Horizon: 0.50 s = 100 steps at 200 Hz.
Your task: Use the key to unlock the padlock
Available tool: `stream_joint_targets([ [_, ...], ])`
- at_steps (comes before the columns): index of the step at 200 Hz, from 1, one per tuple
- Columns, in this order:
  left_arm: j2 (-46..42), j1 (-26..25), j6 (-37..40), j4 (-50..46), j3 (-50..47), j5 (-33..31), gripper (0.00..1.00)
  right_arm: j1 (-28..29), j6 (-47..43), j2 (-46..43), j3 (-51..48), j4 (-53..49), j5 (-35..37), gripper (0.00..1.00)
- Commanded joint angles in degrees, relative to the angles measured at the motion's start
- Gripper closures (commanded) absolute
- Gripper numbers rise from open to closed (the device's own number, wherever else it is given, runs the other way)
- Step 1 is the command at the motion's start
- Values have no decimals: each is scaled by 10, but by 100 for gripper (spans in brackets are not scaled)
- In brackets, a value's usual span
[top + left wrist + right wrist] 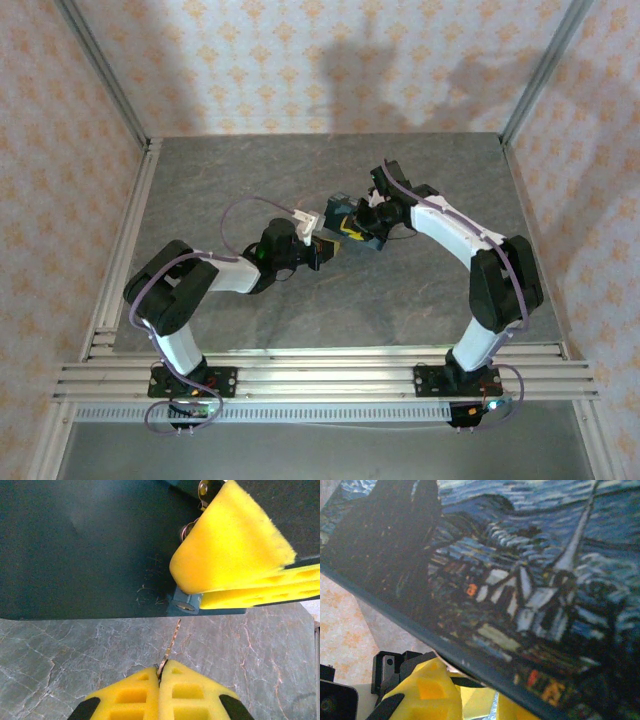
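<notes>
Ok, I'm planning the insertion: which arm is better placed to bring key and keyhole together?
Left, probably. The left fingers pinch the key, its tip aimed at the padlock keyhole and just short of it. The right fingers clamp the padlock, so that arm should only hold steady.

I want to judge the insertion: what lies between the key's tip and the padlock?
Nothing. In the left wrist view the short gap between the key and the padlock is bare, with grey table behind it.

No legible text or markings
</notes>
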Motion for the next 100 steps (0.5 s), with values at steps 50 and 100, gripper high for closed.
stream_joint_targets([
  [50, -2, -3, 7, 1, 25, -3, 100, -1, -3, -23, -6, 0, -14, 100],
  [100, -2, -3, 5, 5, 25, -8, 100, -1, -3, -23, -9, 1, -13, 100],
])
